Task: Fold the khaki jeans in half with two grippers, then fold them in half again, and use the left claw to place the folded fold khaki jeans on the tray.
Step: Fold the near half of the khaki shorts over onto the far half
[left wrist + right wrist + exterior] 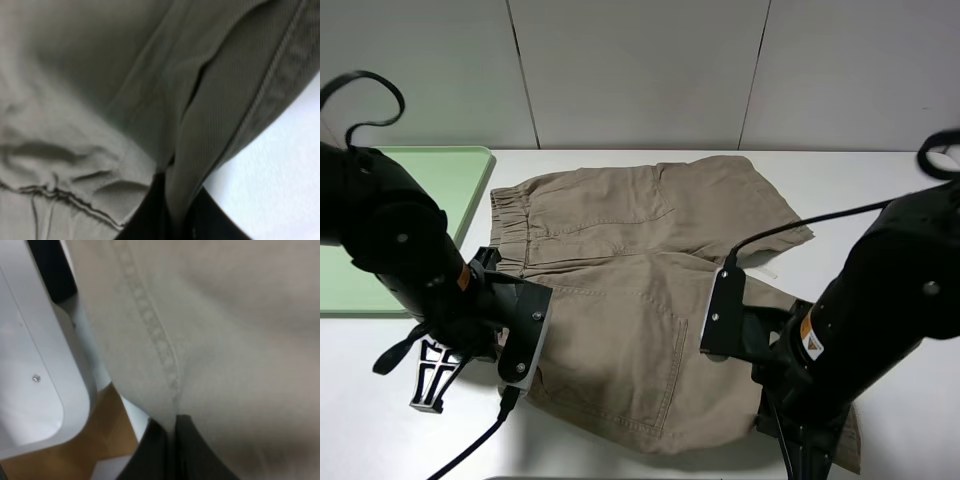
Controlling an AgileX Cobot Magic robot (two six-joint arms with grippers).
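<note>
Progress: early, by my read. The khaki jeans (620,260) lie spread flat in one layer on the white table (880,180), just beside the tray (440,170), waistband end nearest it and leg hems away from it. No fold is made yet. First half-fold, second half-fold and the move onto the tray are all left to do.

Grippers: both are clamped on cloth, so this looks like the pick-up for fold no. 1.
- Left claw (172,217): jaws narrow, a ridge of khaki fabric pinched between the black fingers. It grips the jeans' edge at the end close to the tray, by the waistband.
- Right gripper (172,440): jaws narrow too, pale cloth with a stitched seam caught between them. It holds the leg-hem end, well apart from the tray.

In the high view the pinch points themselves are hidden under the arms. I can't tell whether the gripped edge is off the table yet.

Containers: the tray is the only one. It's pale green w/ a low rim, and nothing shows in the part in view. The left arm covers one corner, so that bit is unknown. The jeans don't overlap the rim; a strip of table shows between waistband and tray.

Next, as a judgement: both grips need to carry the held edge across to the opposite edge together, or the fold comes out skewed.
</note>
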